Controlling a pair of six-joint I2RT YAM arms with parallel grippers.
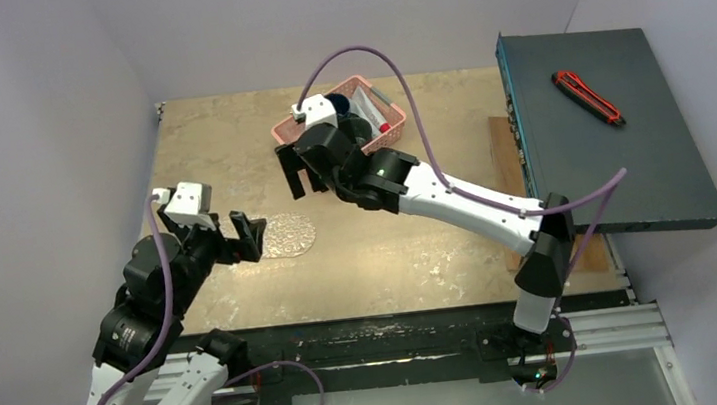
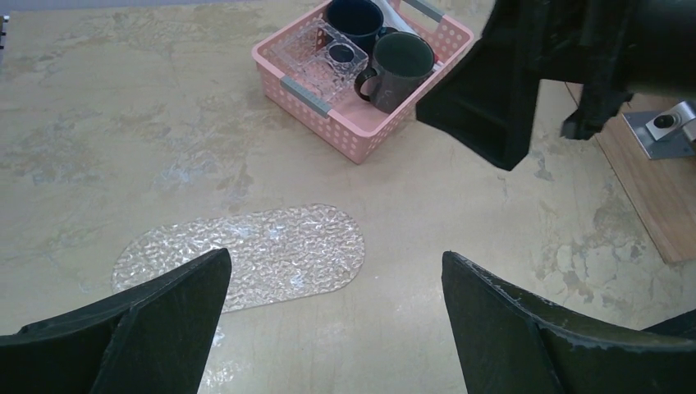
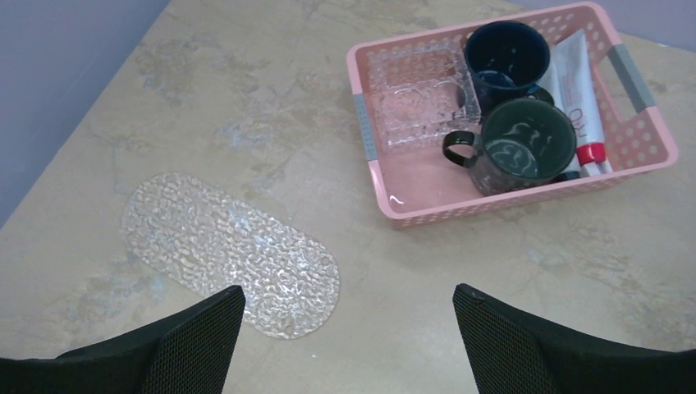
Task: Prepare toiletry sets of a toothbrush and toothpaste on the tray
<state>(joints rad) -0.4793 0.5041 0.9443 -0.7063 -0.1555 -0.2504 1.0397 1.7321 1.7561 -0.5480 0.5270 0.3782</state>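
- The surface is a mottled beige top that carries everything, with both arms reaching over it from the near edge.
- A dark grey box, flat and wide, sits at the right side and partly covers a wooden board.
- The right arm stretches across the middle. The right gripper hangs just beside the near left end of the pink basket, its jaws spread wide and holding nothing. In its own wrist view the right gripper frames the tray's right end and bare surface.
- The left arm is bent at the left side. The left gripper hovers by the left end of the tray, also released, with nothing between its jaws. In its own wrist view the left gripper looks down past the tray's near edge.
- The pink basket, a perforated one with grey handles, stands at the far middle of the surface, well apart from the tray.
- The tray is clear and embossed with rounded ends. It lies flat on the surface, left of centre.
- A clear dish with the same embossed look rests in the basket's left half.
- A green mug stands upright in the basket against its near wall, and a blue mug stands just behind it.
- The tube, white with a red cap, lies in the basket's right end beside the mugs, cap toward the near wall.
- A red knife lies on the dark grey box.
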